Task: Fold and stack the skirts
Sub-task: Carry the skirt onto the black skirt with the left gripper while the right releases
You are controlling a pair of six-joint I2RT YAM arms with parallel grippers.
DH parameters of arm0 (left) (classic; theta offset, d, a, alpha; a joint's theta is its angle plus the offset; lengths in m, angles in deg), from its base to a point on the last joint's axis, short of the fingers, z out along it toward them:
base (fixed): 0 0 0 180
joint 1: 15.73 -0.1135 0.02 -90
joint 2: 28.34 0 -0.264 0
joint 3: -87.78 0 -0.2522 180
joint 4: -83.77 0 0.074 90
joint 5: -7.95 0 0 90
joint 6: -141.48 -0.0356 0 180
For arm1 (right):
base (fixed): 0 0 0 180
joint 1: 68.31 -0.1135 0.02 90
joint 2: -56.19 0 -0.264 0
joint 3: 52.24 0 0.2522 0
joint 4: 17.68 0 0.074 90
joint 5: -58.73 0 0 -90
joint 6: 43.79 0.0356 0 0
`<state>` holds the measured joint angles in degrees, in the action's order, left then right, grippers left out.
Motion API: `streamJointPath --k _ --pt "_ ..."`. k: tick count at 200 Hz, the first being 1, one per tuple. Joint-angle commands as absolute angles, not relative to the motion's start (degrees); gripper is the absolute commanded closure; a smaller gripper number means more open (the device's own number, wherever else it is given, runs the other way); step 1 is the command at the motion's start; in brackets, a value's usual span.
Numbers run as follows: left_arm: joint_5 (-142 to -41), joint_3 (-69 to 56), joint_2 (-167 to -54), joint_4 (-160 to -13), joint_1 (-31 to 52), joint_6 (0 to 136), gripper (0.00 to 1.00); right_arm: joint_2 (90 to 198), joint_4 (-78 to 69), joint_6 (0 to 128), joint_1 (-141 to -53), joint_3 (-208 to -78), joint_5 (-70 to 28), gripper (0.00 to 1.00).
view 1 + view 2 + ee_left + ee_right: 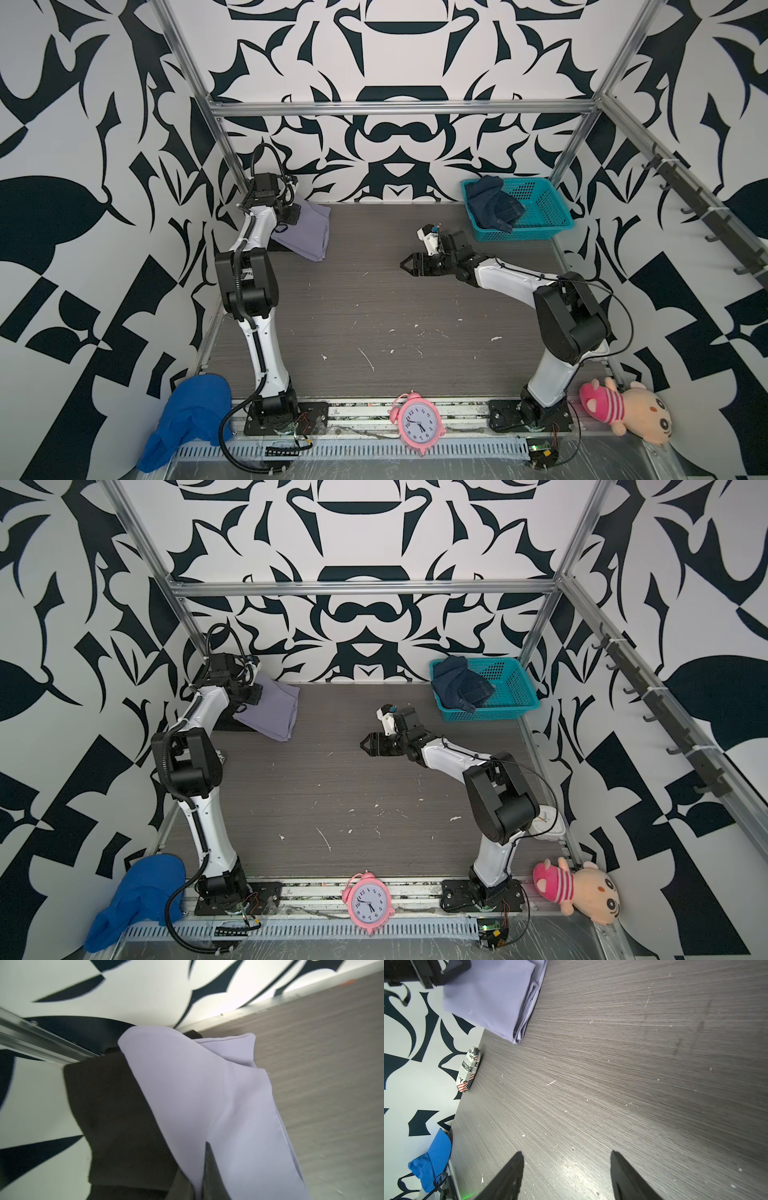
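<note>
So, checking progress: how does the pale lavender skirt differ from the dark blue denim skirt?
The pale lavender skirt lies folded in layers at the far left, partly over a plain black skirt; the dark blue denim skirt sits crumpled in a teal plastic basket. The left gripper is shut on the lavender one; nothing touches the denim one. Both are cloth.
</note>
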<state>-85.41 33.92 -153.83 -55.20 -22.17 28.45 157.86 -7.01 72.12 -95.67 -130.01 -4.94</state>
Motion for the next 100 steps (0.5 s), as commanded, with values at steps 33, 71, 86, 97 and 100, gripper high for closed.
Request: streamJointPath --k 33,71,86,97,100 --pt "-83.7 42.3 -156.3 -56.1 -23.5 27.4 1.0 156.4 -7.1 71.7 -96.0 -129.8 -4.9 0.3" --pt "-85.6 46.2 -156.8 -54.2 -25.0 25.5 1.0 156.3 -6.8 71.7 -96.0 -129.8 -5.0 0.31" --pt "-85.5 48.4 -158.0 -52.5 -25.4 24.0 1.0 156.4 -6.4 71.7 -96.0 -129.9 -5.1 0.31" --pt "-84.9 50.3 -159.1 -51.3 -25.8 23.0 1.0 156.3 -6.4 71.8 -95.9 -129.9 -5.2 0.31" --pt "-84.6 50.8 -159.5 -51.2 -25.9 22.7 1.0 156.3 -6.4 71.8 -96.0 -129.9 -5.2 0.31"
